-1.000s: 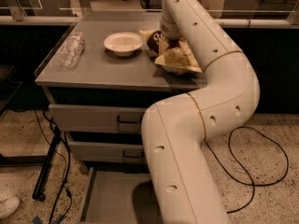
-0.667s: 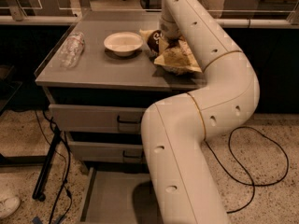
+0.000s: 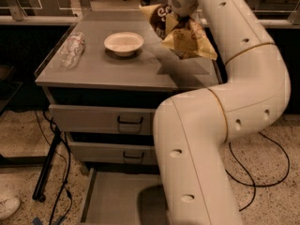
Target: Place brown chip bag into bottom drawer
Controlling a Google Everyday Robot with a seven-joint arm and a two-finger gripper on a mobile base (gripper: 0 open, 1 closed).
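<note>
The brown chip bag (image 3: 183, 34), dark brown on top and pale yellow below, hangs in the air above the right side of the cabinet top (image 3: 117, 67). My gripper (image 3: 180, 14) is shut on the bag's upper part, just below the white wrist. The bottom drawer (image 3: 115, 200) is pulled open at the foot of the cabinet, a flat grey tray. My arm covers its right part.
A white bowl (image 3: 123, 42) sits on the cabinet top. A clear plastic bottle (image 3: 72, 49) lies at its left edge. Two shut grey drawers with black handles (image 3: 130, 121) are above the open one. Black cables (image 3: 58, 172) and a stand leg lie on the floor at left.
The chip bag has been lifted off the cabinet top and now hangs from my gripper. The arm rose with it.
</note>
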